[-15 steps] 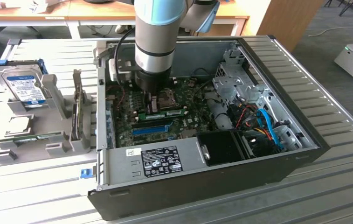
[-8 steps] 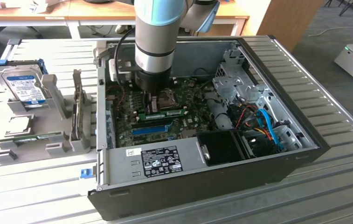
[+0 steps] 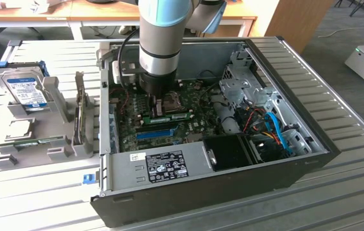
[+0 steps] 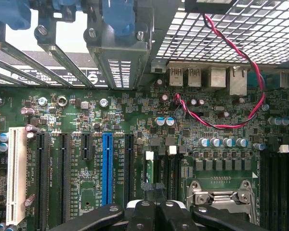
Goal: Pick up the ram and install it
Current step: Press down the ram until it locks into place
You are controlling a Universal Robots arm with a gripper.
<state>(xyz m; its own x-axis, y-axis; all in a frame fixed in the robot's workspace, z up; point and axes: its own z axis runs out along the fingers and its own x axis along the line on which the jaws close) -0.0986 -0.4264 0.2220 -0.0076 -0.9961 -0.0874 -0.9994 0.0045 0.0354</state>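
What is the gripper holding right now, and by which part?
Cannot tell. The gripper is shut over the motherboard, with the ram right under its fingertips.

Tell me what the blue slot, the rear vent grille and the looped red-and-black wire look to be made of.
Blue slot: glossy moulded plastic, judging by its uniform bright colour. Rear vent grille: likely bare sheet metal, dull grey with a punched square mesh. Red-and-black wire: a twisted pair in smooth, probably plastic, insulation; the conductor inside is hidden.
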